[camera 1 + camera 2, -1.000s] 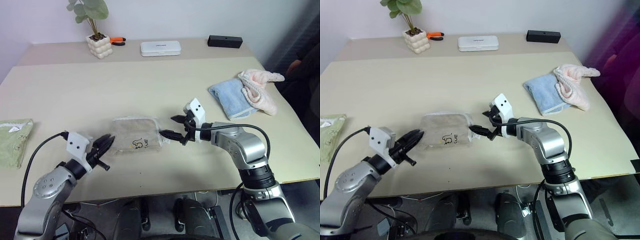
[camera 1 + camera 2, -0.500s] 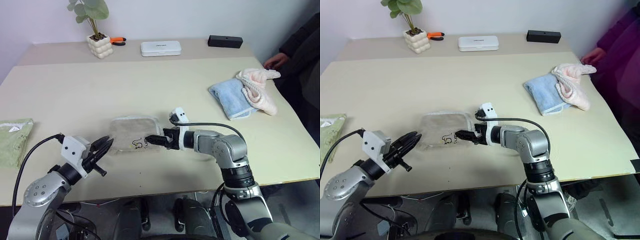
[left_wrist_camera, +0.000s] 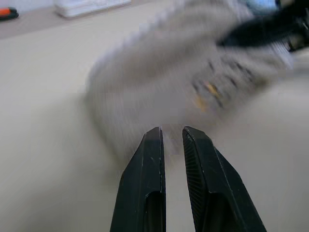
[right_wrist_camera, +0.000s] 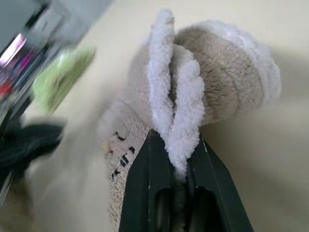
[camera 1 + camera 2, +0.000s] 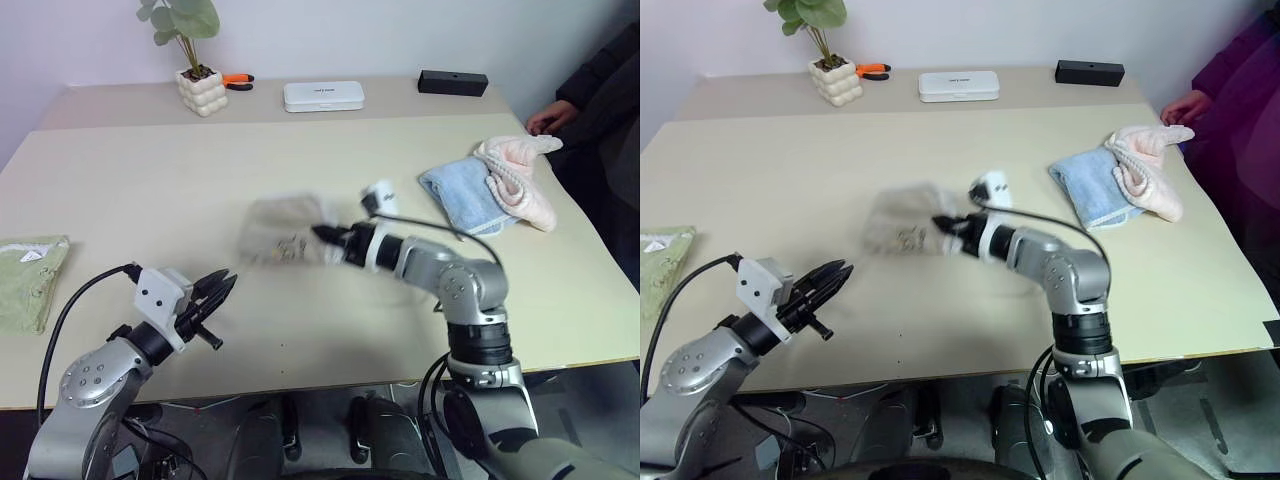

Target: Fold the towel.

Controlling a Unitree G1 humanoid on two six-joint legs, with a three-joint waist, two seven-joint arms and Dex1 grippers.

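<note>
The towel (image 5: 285,232), beige terry with whitish corded edging and dark embroidery, is bunched and lifted off the table near its middle. My right gripper (image 5: 322,236) is shut on the towel's right edge. In the right wrist view the corded edging (image 4: 175,111) is pinched between the two black fingers (image 4: 149,193). My left gripper (image 5: 228,283) hangs over the table's near left part, short of the towel and pointing at it. Its fingers (image 3: 149,164) are nearly together with nothing between them.
A pale green cloth (image 5: 28,280) lies at the left edge. A light blue cloth (image 5: 455,195) with a pink cloth (image 5: 520,180) on it lies at the right, near a person's hand (image 5: 545,120). At the back stand a potted plant (image 5: 198,90), orange pliers (image 5: 237,79), a white box (image 5: 322,96) and a black box (image 5: 452,82).
My right gripper went from open beside the towel to shut on its right edge, and is just starting to lift the towel. The left gripper has stayed about where it was.
</note>
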